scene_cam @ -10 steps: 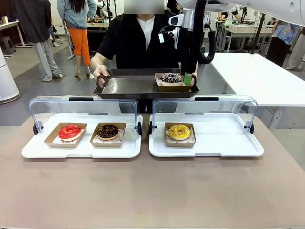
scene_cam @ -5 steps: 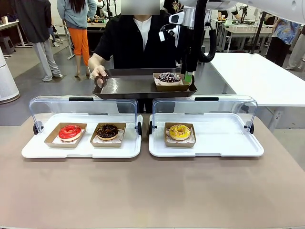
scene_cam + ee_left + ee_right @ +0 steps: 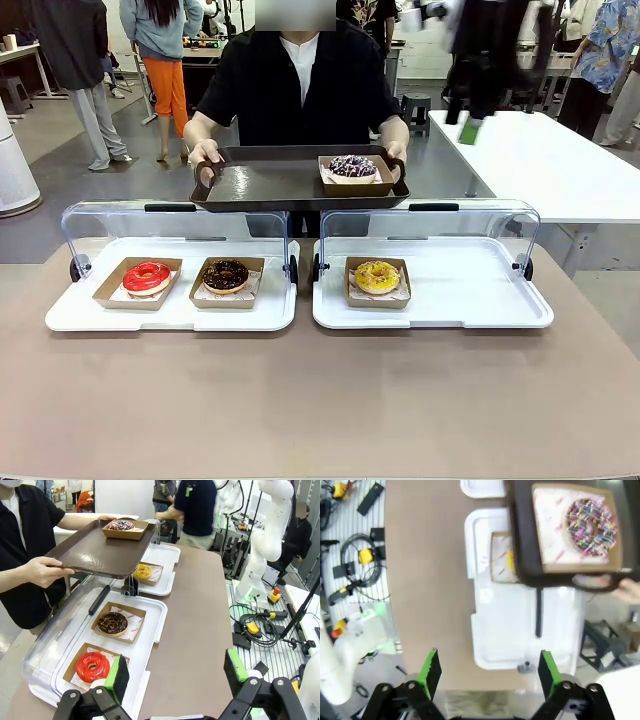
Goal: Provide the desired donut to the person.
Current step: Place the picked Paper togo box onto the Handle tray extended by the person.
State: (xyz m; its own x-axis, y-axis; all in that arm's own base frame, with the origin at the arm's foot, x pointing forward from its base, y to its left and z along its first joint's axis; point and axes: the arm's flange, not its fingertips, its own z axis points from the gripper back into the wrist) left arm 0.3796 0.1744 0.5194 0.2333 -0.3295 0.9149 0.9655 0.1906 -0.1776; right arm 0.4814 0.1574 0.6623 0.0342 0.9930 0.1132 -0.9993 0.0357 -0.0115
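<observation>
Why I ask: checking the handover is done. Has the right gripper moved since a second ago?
Yes. The right gripper has left the tray and swung up and right, to the white side table's left corner.

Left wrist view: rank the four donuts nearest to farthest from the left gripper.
1. Red donut, nearest white tray.
2. Chocolate donut, same tray, beyond it.
3. Yellow donut, second white tray.
4. Sprinkled donut, on the person's brown tray.

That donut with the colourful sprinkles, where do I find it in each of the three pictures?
Front view: sprinkled donut upper middle, right end of the brown tray.
Left wrist view: donut top left, far end of tray.
Right wrist view: donut top right.
Shared landmark: the brown tray the person holds.
</observation>
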